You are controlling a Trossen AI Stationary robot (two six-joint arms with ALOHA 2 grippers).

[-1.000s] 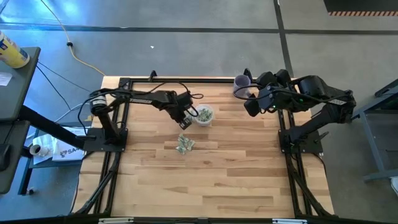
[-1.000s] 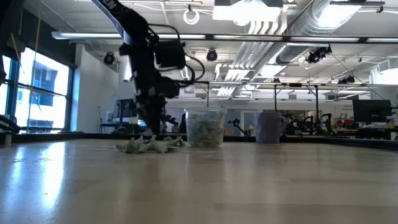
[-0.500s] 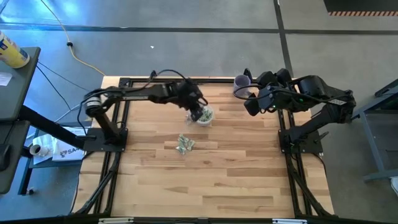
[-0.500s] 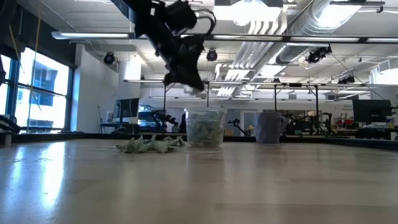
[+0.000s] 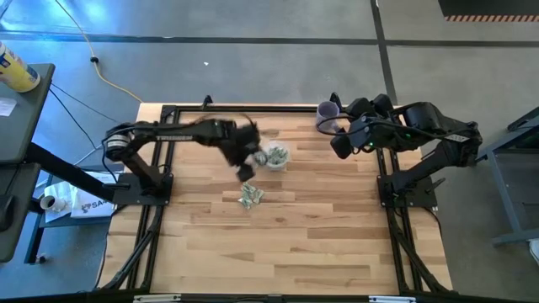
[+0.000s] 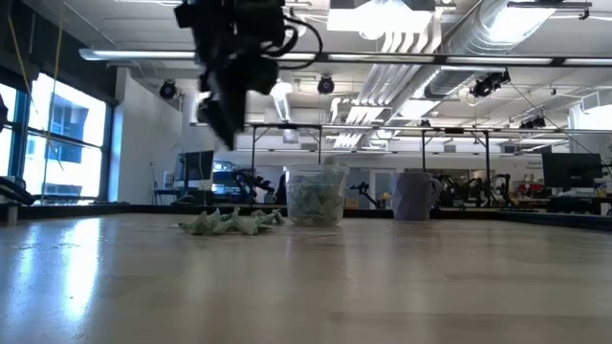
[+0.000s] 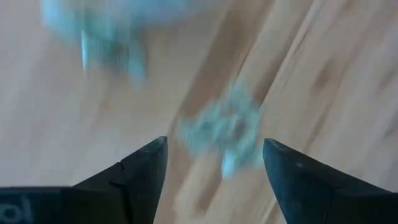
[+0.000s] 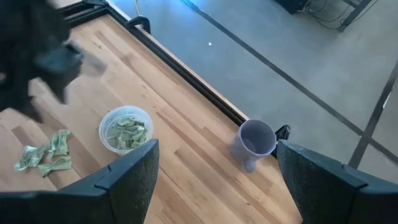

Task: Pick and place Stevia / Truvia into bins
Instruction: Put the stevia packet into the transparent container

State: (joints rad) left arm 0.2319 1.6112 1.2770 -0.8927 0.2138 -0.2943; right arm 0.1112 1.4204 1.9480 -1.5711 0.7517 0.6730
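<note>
The clear cup (image 5: 275, 156) stands upright on the table's far middle with green-and-white packets inside (image 8: 126, 132). A loose pile of Stevia packets (image 5: 251, 194) lies flat on the wood a little nearer; it also shows in the low view (image 6: 229, 223). My left gripper (image 5: 245, 167) hangs open in the air (image 6: 223, 119), left of the cup and above the pile, with nothing between its fingers (image 7: 214, 155). My right gripper (image 5: 340, 146) waits open (image 8: 216, 163) at the far right, well off the cup.
A purple cup (image 5: 327, 112) stands upright at the far edge, right of the clear cup and beside my right arm. Black frame rails (image 5: 157, 181) run along the table's left and right sides. Bare wood (image 5: 286, 244) stretches toward the near edge.
My left gripper rose from the pile, swung toward the table's right and far edge until it hung over the clear cup, then came back left and nearer. It is now high above the pile and still moving. The cup and the pile have stayed in place.
</note>
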